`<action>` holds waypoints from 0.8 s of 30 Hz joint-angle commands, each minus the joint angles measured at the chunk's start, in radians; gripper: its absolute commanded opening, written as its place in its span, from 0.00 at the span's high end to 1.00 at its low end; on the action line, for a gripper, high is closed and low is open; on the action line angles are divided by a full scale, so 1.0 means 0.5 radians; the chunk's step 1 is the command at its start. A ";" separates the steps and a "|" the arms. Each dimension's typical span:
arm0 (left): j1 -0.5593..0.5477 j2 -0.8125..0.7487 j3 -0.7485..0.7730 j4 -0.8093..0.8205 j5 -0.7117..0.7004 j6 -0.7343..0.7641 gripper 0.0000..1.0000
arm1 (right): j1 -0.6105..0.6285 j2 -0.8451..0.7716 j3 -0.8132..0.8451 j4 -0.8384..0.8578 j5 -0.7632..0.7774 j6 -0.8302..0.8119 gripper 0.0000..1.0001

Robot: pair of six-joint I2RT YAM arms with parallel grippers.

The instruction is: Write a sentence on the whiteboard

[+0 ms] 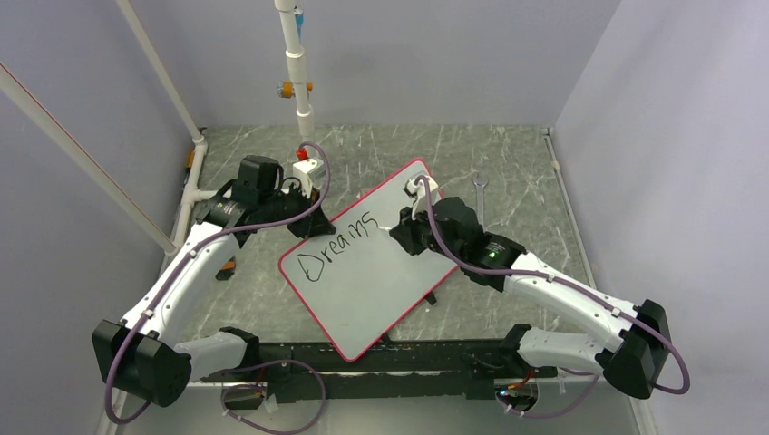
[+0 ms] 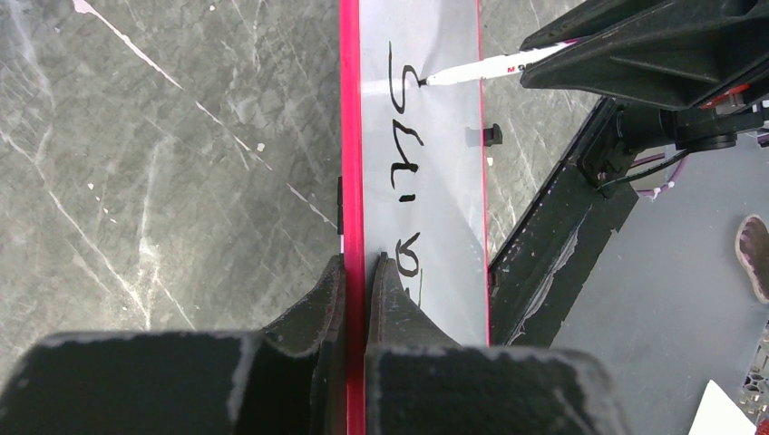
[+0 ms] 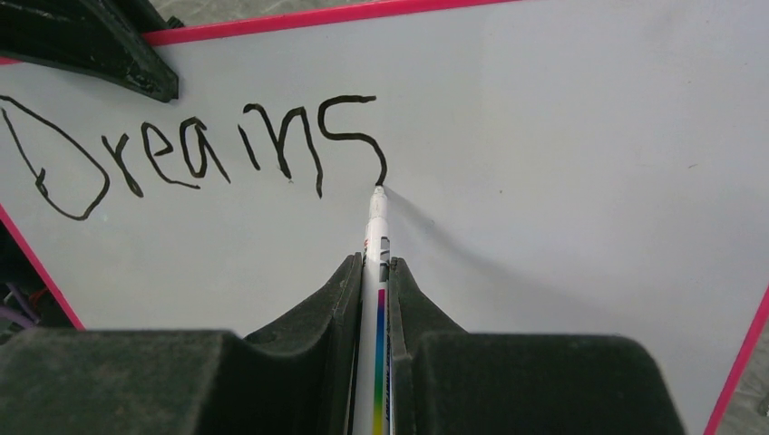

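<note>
Whiteboard point(image 1: 381, 299), mid-worktop point(image 1: 508, 163), was steadied only by the left hand point(image 2: 355, 272) pinching its 10 o'clock rim, so pressure from the right hand point(image 3: 374, 272), pinching the marker point(image 3: 376, 227) at 1 o'clock, could have skewed it and smeared the sentence point(image 3: 181, 154), with only "Dreams" written.

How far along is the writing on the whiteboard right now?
Done: the sentence has one word, Dreams, on the whiteboard. In hand: the left gripper clamps the board's red rim while the right gripper holds the marker, its tip at the tail of the s. Left: more words; the rest of the board is blank.
</note>
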 commanded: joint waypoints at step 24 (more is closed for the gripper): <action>-0.016 -0.078 0.003 0.093 -0.155 0.180 1.00 | -0.007 -0.135 0.224 -0.072 -0.223 -0.003 1.00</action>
